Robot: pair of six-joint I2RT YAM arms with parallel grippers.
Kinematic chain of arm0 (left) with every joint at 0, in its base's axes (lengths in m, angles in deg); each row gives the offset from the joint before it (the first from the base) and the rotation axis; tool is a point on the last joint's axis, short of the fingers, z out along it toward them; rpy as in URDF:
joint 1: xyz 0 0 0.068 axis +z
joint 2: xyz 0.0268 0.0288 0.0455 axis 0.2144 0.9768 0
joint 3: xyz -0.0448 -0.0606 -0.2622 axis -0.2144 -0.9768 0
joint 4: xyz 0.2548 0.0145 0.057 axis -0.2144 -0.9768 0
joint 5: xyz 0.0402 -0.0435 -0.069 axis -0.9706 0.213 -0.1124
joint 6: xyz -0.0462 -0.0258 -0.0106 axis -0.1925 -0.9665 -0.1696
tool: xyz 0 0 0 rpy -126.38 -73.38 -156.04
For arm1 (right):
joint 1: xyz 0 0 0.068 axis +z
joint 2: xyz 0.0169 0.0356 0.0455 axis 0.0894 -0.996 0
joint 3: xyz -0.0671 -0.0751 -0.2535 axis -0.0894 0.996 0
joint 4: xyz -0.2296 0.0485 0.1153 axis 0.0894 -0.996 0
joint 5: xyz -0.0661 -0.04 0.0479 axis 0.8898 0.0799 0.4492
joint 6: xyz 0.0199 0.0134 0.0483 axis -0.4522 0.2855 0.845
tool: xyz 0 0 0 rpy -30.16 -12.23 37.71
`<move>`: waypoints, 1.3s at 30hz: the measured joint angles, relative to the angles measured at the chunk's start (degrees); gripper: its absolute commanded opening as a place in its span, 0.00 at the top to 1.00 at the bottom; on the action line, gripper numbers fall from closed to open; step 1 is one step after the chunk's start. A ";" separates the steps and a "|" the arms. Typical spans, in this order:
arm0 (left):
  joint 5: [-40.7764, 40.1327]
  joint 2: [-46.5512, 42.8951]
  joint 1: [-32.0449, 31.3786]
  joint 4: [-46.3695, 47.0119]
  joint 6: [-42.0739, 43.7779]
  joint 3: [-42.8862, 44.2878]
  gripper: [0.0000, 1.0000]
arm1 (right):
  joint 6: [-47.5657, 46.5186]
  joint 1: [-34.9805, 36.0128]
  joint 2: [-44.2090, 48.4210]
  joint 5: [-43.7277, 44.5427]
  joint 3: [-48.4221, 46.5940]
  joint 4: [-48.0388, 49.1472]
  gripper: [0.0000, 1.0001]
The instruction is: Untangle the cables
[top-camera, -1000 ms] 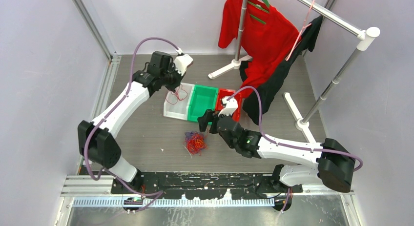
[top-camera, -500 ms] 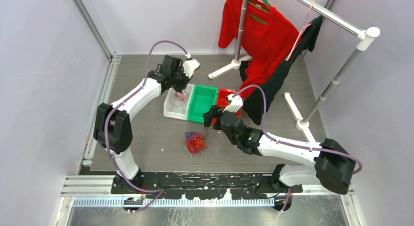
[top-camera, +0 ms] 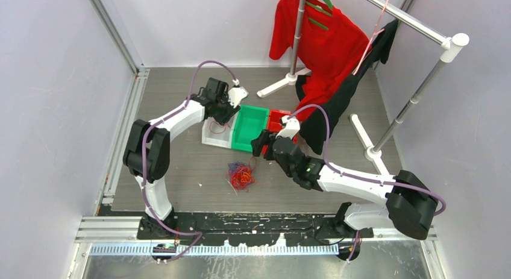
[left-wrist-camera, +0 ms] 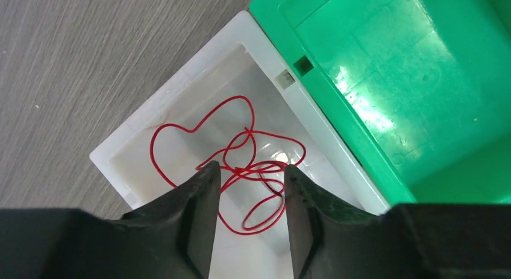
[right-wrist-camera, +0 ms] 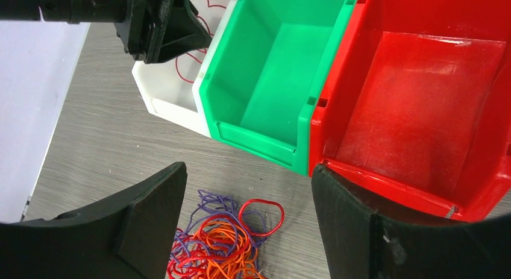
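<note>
The cables (top-camera: pixel 241 176) form a small loose tangle of thin red, orange and purple wire loops lying on the bench (top-camera: pixel 181 170), just in front of the row of bins; the right wrist view shows the same heap (right-wrist-camera: pixel 223 246), with one red loop sticking out at its far edge. A separate red cable (left-wrist-camera: pixel 247 168) lies in several open curls on the floor of the white bin (left-wrist-camera: pixel 169 80), which stands touching the green bin (left-wrist-camera: pixel 373 80). The red bin (right-wrist-camera: pixel 422 92) is next in line on the other side of the green one. The bench is grey with a wood-grain pattern and is enclosed by pale lilac walls. At the back right stands a metal clothes rack (top-camera: pixel 422 26) carrying a red garment (top-camera: pixel 313 38) and a black garment (top-camera: pixel 337 104). The left end effector (left-wrist-camera: pixel 250 170) hangs over the white bin with its fingers released and a clear gap between them, the red cable showing in that gap on the bin floor rather than pinched. The right end effector (right-wrist-camera: pixel 247 170) is spread wide, holds nothing, and hovers above the bench between the tangle and the near walls of the green and red bins.
</note>
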 measured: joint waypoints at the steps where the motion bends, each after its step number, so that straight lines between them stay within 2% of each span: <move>1: -0.02 0.24 0.00 -1.57 0.15 0.94 0.49 | 0.04 -0.02 0.02 -0.17 0.00 -0.09 0.19; 5: 0.83 0.94 0.42 -8.35 0.02 7.23 0.37 | 0.11 -0.02 0.09 -0.74 0.00 -0.74 0.19; 9: 2.86 0.85 1.51 -13.94 -0.70 14.38 0.07 | 0.04 -0.02 0.72 -1.40 0.00 -1.75 0.19; 11: 4.28 0.66 2.12 -17.51 -0.57 17.75 0.02 | 0.00 -0.02 1.38 -1.73 0.00 -2.54 0.20; 15: 7.65 -1.73 4.04 -23.61 -1.03 20.85 0.05 | -0.15 -0.02 3.21 -2.14 0.00 -4.00 0.19; 19: 8.50 -5.95 7.58 -23.54 -2.62 16.79 0.12 | -0.15 -0.02 4.96 -2.23 0.02 -4.31 0.19; 24: 6.45 -8.83 11.15 -19.28 -4.87 4.59 0.12 | -0.13 -0.02 5.35 -2.67 0.74 -4.61 0.19; 28: 4.79 -8.63 10.91 -16.28 -6.80 -2.69 0.12 | -0.13 -0.02 5.35 -3.26 1.79 -5.97 0.19; 39: -4.50 -7.04 10.51 -1.33 -13.88 -7.87 0.29 | 0.96 1.57 3.72 -7.04 3.08 -5.70 0.20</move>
